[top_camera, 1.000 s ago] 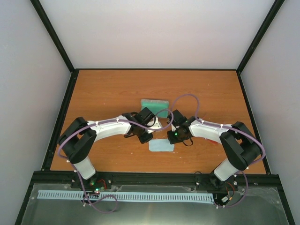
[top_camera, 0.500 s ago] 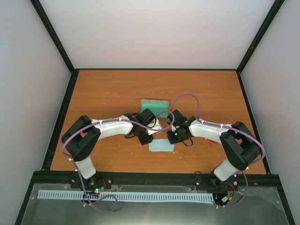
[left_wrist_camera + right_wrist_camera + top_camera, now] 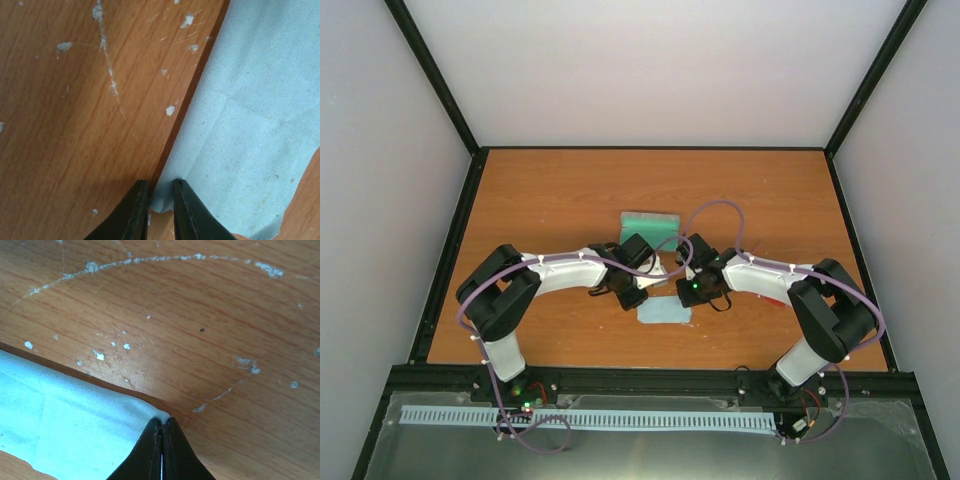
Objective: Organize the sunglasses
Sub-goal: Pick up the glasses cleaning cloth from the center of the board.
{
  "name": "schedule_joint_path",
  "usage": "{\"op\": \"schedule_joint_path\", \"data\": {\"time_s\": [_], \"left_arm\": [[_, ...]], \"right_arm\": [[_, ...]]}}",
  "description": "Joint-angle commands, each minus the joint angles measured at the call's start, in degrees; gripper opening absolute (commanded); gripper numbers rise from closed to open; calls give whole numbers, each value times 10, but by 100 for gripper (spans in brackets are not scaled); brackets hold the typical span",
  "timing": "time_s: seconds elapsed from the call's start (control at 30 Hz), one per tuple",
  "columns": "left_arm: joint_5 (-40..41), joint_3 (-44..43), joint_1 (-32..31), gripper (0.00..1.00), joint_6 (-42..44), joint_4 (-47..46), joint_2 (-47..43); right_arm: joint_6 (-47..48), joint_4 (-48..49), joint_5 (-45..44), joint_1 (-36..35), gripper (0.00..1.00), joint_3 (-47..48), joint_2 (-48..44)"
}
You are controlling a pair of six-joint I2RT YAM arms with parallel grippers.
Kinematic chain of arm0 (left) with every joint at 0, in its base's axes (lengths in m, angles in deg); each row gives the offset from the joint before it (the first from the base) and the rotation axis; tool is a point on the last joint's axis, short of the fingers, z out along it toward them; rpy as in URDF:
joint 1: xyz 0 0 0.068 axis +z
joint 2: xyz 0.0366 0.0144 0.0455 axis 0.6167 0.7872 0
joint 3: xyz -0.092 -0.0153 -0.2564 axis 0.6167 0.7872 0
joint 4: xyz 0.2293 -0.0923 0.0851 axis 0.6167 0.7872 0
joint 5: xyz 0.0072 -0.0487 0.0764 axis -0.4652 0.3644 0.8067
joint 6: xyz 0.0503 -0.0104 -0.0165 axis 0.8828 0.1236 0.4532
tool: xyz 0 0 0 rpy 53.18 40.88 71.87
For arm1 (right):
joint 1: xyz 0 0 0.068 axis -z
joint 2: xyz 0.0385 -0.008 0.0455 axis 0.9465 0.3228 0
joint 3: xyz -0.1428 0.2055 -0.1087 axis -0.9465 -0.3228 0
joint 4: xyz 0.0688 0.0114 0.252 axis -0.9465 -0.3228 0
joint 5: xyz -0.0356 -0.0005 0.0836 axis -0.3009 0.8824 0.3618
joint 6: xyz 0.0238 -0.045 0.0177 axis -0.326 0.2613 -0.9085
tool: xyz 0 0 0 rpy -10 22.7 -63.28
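The sunglasses are hidden in every view. A pale blue cloth (image 3: pixel 663 312) lies flat on the wooden table (image 3: pixel 540 200) between my two arms. My left gripper (image 3: pixel 161 192) is low over the cloth's (image 3: pixel 250 125) far-left corner; its jaws stand a narrow gap apart with that curled corner between them. My right gripper (image 3: pixel 162 422) is shut on the opposite corner of the cloth (image 3: pixel 65 425), pinching its tip. From above, the left gripper (image 3: pixel 640 299) and the right gripper (image 3: pixel 687 301) sit at the cloth's two far corners.
A case with teal-green lining (image 3: pixel 650 222) lies open just beyond the two wrists. Black frame rails (image 3: pixel 450 250) border the table on the left, right and near sides. The wood is scratched and speckled white.
The left arm has come down a little and its jaws have narrowed around the cloth's corner. The right gripper has stayed shut on its corner.
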State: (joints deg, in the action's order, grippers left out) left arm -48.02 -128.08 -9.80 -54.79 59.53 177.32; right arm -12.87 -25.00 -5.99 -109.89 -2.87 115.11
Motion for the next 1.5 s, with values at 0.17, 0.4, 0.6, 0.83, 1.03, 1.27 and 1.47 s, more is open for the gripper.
{"op": "schedule_joint_path", "data": {"time_s": [0.17, 0.4, 0.6, 0.83, 1.03, 1.27, 1.47], "left_arm": [[-36, 5, -9, 9, 14, 11, 10], [-47, 12, -9, 0, 19, 16, 3], [-21, 0, -7, 0, 25, 17, -14], [17, -28, 13, 0, 46, 9, -20], [33, -37, 28, 0, 58, -3, -16], [37, -59, 69, 0, 71, -13, -12], [37, -95, 108, 0, 98, -18, 8]], "right_arm": [[6, -3, 6, -3, 3, 7, 12], [5, -6, -3, -3, 3, 2, 1], [6, -11, -19, -3, 3, 12, -4], [14, -11, -47, -3, 3, 48, 8], [24, -9, -63, -3, 3, 88, 28], [32, -6, -85, -2, 3, 129, 53], [43, -4, -100, 0, 3, 179, 89]]}}
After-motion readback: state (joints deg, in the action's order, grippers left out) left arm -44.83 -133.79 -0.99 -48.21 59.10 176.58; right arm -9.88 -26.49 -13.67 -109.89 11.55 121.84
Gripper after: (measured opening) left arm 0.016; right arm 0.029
